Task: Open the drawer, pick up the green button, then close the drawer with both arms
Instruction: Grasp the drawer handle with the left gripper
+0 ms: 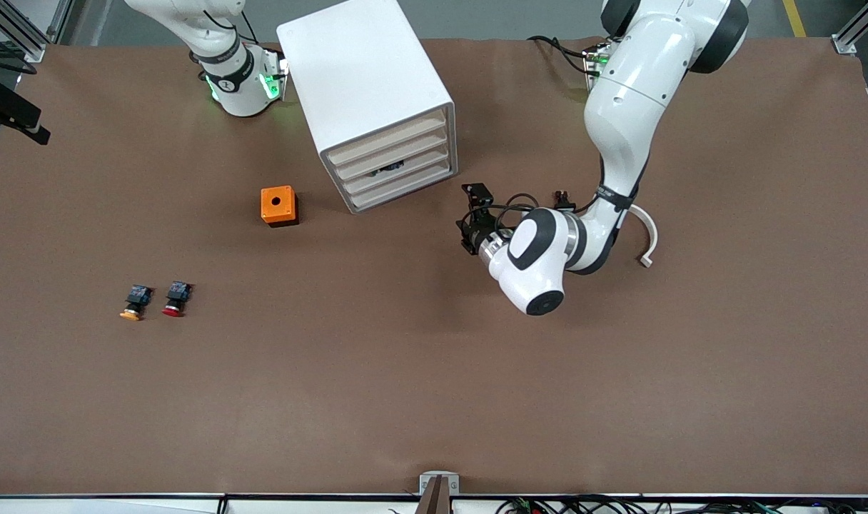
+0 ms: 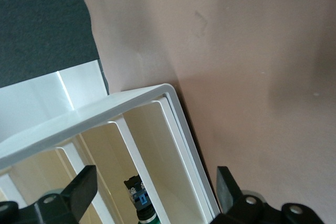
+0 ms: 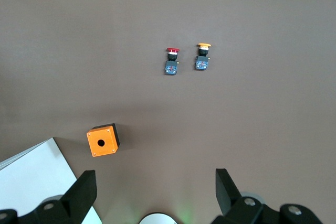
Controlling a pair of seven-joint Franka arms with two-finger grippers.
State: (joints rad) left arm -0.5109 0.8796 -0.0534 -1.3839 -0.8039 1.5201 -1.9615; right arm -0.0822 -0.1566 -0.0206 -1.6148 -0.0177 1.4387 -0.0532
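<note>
Brown table [image 1: 434, 400], L gripper [image 1: 475, 223] open by cabinet [image 1: 366, 93], button [image 2: 140, 201] inside.

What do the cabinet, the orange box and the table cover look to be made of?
Cabinet: probably moulded plastic, smooth matte white, with rounded corners and thin even walls. Its drawers have pale beige fronts, likely plastic too. Orange box: looks like hard plastic, evenly coloured, with corner screws and a round hole on top. Table cover: dull brown, no glare, faint creases; paper or fabric, cannot tell which.
</note>
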